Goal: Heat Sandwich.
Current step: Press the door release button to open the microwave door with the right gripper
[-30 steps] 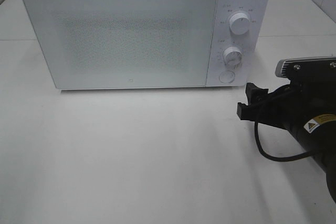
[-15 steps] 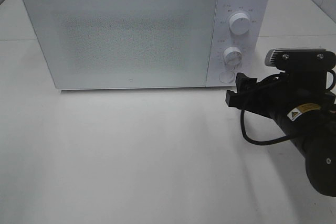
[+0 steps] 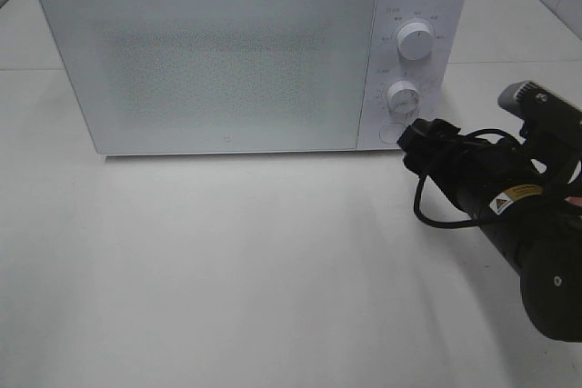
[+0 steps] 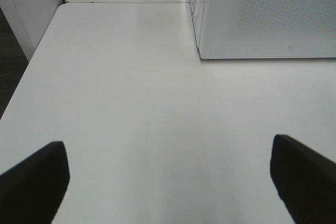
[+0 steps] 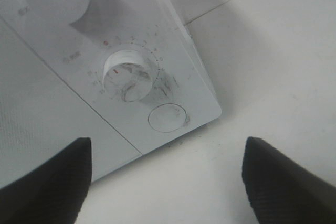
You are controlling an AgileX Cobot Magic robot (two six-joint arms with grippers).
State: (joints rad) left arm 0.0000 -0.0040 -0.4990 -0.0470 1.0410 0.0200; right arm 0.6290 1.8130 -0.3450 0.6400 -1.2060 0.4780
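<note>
The white counter [image 3: 227,270] fills my overhead feed. A white microwave [image 3: 227,61] stands along its far edge, and its speckled door [image 3: 209,61] is shut. I cannot tell where the sandwich is: no feed shows it, and I cannot see through the door.

My right arm [image 3: 518,243] reaches in from the counter's right edge. It carries a yellow warning label [image 3: 515,197] with a triangle sign, but the print is too small for me to read. The right hand [image 3: 416,141] sits at the microwave's lower right front corner, just beside the control panel. In its wrist feed the fingers [image 5: 47,182] are spread wide and grasp nothing.

The left hand [image 4: 168,182] hovers over bare counter towards the left edge, facing the microwave's left front corner. It is also released, with its fingers [image 4: 34,182] far apart.

On the panel the upper dial [image 3: 415,43] sits above the lower dial [image 3: 402,95], and a round button [image 3: 392,132] sits lowest. Small markings ring both dials, with red ticks at the lower one, and they are too blurred to read.
</note>
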